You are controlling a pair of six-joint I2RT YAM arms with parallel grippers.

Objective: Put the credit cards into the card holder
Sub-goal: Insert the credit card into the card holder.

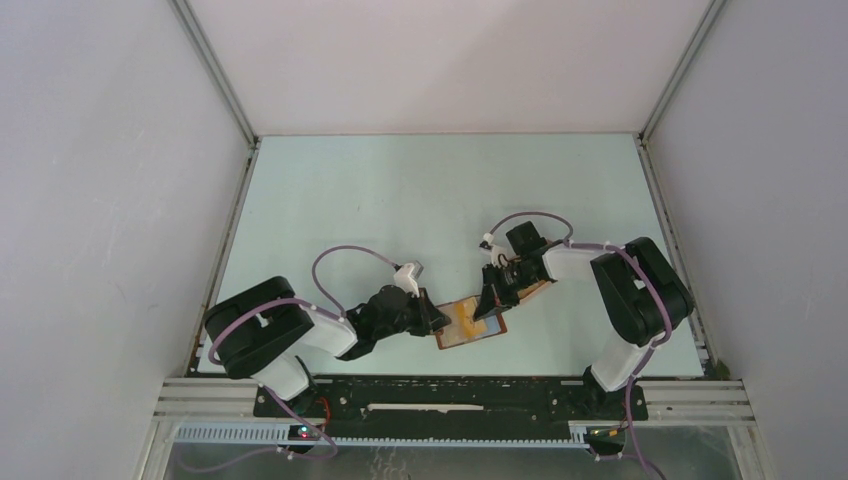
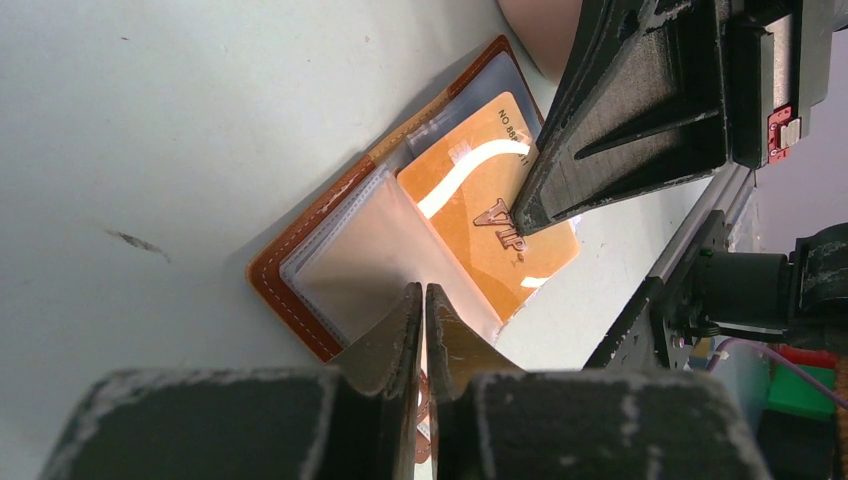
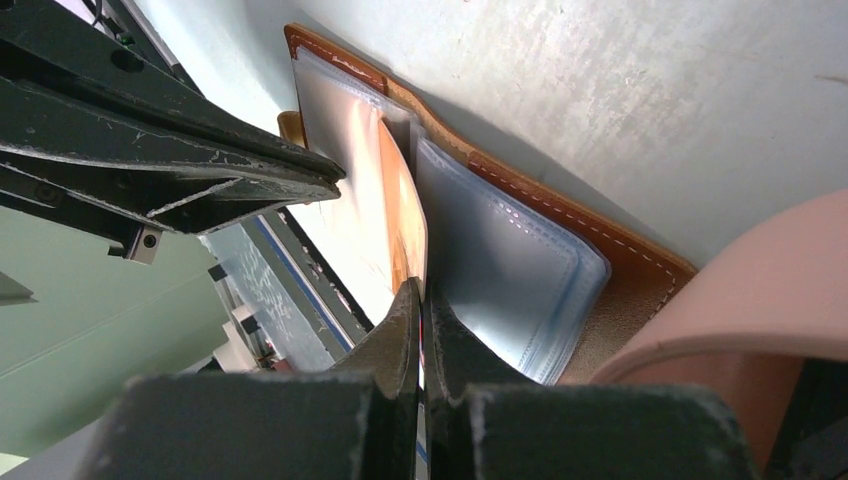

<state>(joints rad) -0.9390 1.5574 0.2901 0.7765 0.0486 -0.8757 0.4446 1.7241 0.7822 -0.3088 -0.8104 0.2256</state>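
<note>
Right end effector (image 3: 420, 296) tight on orange "VIP" card (image 2: 478, 232), left end effector (image 2: 422, 296) on card holder (image 2: 262, 278) sleeve.

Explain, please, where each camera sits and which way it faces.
Top external: above and behind the bases, looking down on the table; both arms show, meeting over the card holder.
Left wrist: on the left arm, looking along the left gripper at the open holder and orange card; the right gripper intrudes.
Right wrist: looking along its own fingers, card edge-on, pink container beside.
Shared: both wrist views show holder and card.
</note>
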